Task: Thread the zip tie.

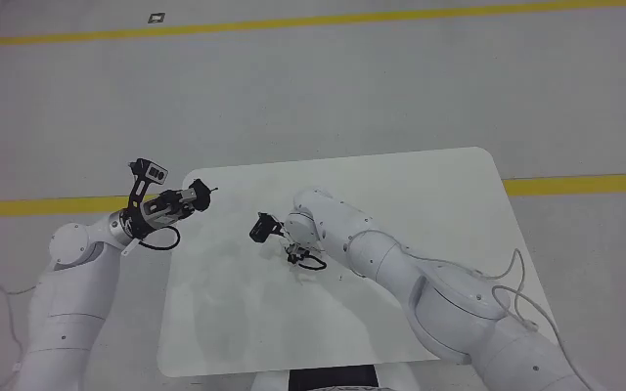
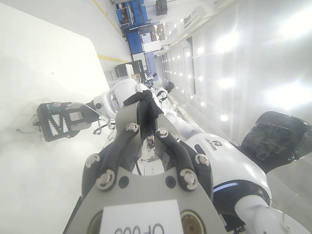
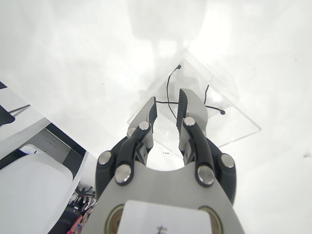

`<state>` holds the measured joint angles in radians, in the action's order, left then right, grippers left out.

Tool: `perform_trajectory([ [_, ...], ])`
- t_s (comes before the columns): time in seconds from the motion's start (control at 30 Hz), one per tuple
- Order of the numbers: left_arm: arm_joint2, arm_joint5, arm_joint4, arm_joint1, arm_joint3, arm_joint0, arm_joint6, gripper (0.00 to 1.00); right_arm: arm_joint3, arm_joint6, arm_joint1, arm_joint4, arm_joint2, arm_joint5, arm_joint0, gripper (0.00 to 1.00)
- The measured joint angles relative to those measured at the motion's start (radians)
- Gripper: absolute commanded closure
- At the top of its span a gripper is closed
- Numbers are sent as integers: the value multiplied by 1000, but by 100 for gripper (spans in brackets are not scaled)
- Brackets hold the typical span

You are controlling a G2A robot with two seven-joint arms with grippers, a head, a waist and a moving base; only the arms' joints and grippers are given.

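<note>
Right gripper (image 3: 167, 109) is hovering with its ribbed black pads (image 3: 180, 105) spread apart, just above thin black zip ties (image 3: 167, 91) lying crossed in a shallow, square tray (image 3: 243, 122) of clear plastic. Each tie is ending in a small square head. Left gripper (image 2: 145, 105) is hanging by the smooth white table's (image 1: 440, 195) far left corner, fingers pressed together, tips wrapped in dark fabric. Whether it is pinching a tie is unclear.

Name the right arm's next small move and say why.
Probably lower the right end effector a little and close on a zip tie. Its jaws stand open over the clear tray, and black straps cross in the gap between them.
</note>
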<state>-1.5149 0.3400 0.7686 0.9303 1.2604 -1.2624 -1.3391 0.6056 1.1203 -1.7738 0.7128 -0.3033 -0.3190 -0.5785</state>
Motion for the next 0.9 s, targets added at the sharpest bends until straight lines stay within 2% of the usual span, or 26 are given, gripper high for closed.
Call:
perform_trajectory([
  [0.13,0,0,0,0,0,0,0,100,-18,-7,-12,14,4,-2,-2,85],
  [0.2,0,0,0,0,0,0,0,100,-27,-9,-19,24,7,-1,-1,89],
  [0.3,0,0,0,0,0,0,0,100,-39,-11,-27,34,8,2,0,100],
  [0.67,0,0,0,0,0,0,0,100,-72,-8,-50,45,-3,3,11,100],
  [0.9,0,0,0,0,0,0,0,100,-48,27,-52,50,-22,20,31,100],
])
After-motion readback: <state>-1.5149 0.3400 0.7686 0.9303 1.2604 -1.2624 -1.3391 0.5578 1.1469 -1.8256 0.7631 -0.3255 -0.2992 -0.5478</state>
